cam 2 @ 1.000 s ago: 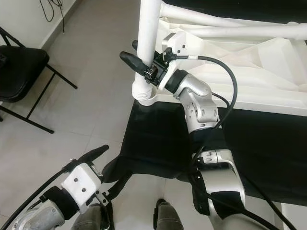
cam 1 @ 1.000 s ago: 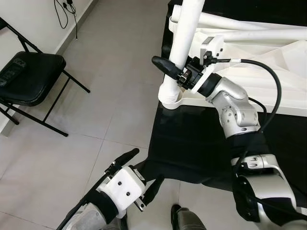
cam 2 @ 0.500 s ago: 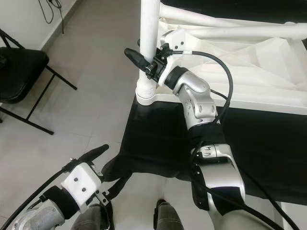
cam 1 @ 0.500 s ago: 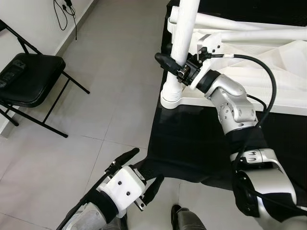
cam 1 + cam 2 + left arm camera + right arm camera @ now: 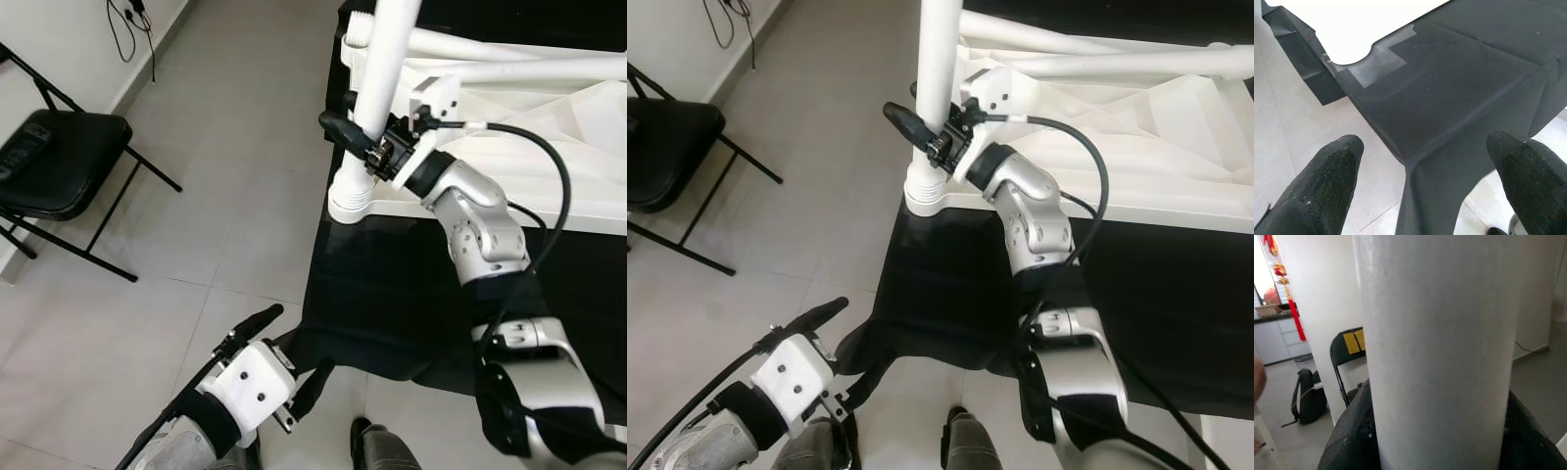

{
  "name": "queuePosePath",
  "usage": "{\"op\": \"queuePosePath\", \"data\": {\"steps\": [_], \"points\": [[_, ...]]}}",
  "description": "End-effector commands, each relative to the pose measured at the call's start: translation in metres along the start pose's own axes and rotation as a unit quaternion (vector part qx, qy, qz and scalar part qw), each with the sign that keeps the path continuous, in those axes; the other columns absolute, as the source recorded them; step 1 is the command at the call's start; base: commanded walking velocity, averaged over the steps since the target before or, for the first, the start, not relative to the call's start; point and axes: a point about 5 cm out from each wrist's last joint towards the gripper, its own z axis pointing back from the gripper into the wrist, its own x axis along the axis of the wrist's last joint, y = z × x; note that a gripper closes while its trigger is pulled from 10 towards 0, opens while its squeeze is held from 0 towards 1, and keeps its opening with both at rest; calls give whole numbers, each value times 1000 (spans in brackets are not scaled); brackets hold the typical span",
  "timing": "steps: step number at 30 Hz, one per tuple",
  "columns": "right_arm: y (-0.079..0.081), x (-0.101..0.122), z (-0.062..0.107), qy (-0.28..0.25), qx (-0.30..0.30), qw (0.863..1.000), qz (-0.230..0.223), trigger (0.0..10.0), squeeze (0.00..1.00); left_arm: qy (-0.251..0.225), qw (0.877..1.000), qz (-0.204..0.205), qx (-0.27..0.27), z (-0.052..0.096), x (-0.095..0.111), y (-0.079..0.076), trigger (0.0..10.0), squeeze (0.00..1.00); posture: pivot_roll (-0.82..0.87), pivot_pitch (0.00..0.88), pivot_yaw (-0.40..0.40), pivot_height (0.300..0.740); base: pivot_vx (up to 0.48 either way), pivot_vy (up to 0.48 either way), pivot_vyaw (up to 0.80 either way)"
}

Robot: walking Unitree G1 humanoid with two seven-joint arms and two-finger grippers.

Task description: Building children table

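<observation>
A white round table leg (image 5: 377, 88) stands upright in the corner socket (image 5: 350, 201) of the upturned white tabletop (image 5: 529, 147), which lies on a black cloth. My right gripper (image 5: 361, 137) is shut on the leg a little above the socket; the leg (image 5: 1440, 347) sits between its black fingers (image 5: 1349, 440) in the right wrist view. More white legs (image 5: 519, 59) lie across the tabletop behind. My left gripper (image 5: 289, 348) hangs over the floor by the cloth's near corner, open, with nothing between its fingertips (image 5: 1334, 161).
The black cloth (image 5: 392, 294) covers the work table under the tabletop. A black folding chair (image 5: 59, 157) stands at the left by the wall, with a cable (image 5: 132, 24) hanging behind it. Grey floor tiles (image 5: 225, 176) lie open between chair and tabletop.
The right gripper has stayed shut on the leg and shifted a little with it; the leg's base still sits in the corner socket. The left arm has not moved.
</observation>
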Motion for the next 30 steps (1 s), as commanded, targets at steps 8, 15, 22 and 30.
{"op": "queuePosePath", "data": {"steps": [8, 15, 22, 30], "points": [[21, -41, 12, 63, 83, 992, -70, 10000, 0, 11, 1000, 3, -3, 2, -3, -3, 10000, 0, 11, 343, -36, 740, 0, 0, 0], [24, -41, 13, 80, 103, 991, -39, 10000, 0, 11, 1000, 3, -3, 3, -3, -3, 10000, 0, 10, 342, -35, 740, 0, 0, 0], [26, -36, 11, 92, 135, 986, 14, 10000, 0, 11, 1000, 4, -5, 2, -3, -4, 10000, 0, 10, 337, -35, 740, 0, 0, 0], [30, -31, 9, 98, 184, 977, 38, 10000, 0, 11, 1000, 4, -6, 2, -3, -4, 10000, 0, 11, 330, -37, 740, 0, 0, 0]]}}
